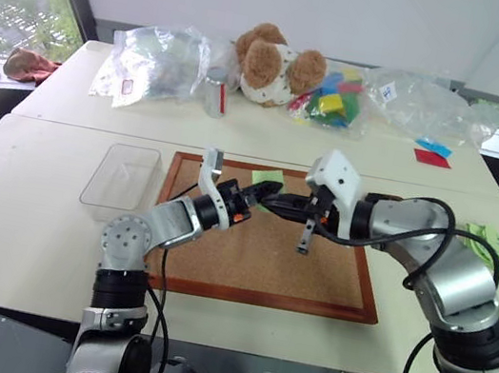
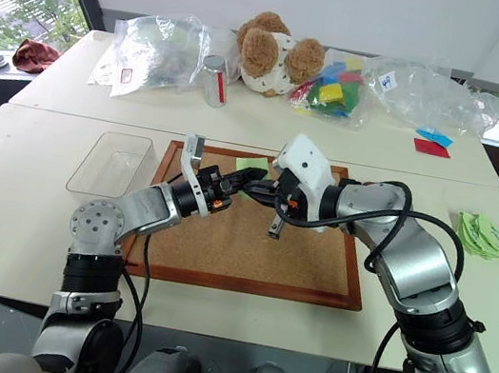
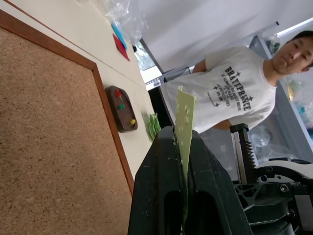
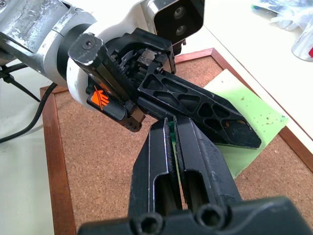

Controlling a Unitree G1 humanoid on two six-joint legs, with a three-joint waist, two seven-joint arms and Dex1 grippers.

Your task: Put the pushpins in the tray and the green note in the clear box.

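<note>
Left hand closed on one green note (image 4: 244, 112), left hand (image 1: 263, 194) and right hand (image 1: 278, 201) meeting above cork board (image 1: 264, 266). One clear box (image 1: 120, 178) off left edge of board, nearer left hand. One tray (image 3: 122, 108) beyond board's opposite edge, holding three pushpins (image 3: 120, 105).

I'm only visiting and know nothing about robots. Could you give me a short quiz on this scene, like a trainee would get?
1. True or false: the transparent rectangular plastic box beside the wood-framed cork board already contains the pale green paper note.
2. How many robot hands clamp the note? A none; B one; C two.
3. Fill in: the small dark brown tray holds ___ coloured pushpins.
Key: 1 false. 2 B: left hand. 3 three.
</note>
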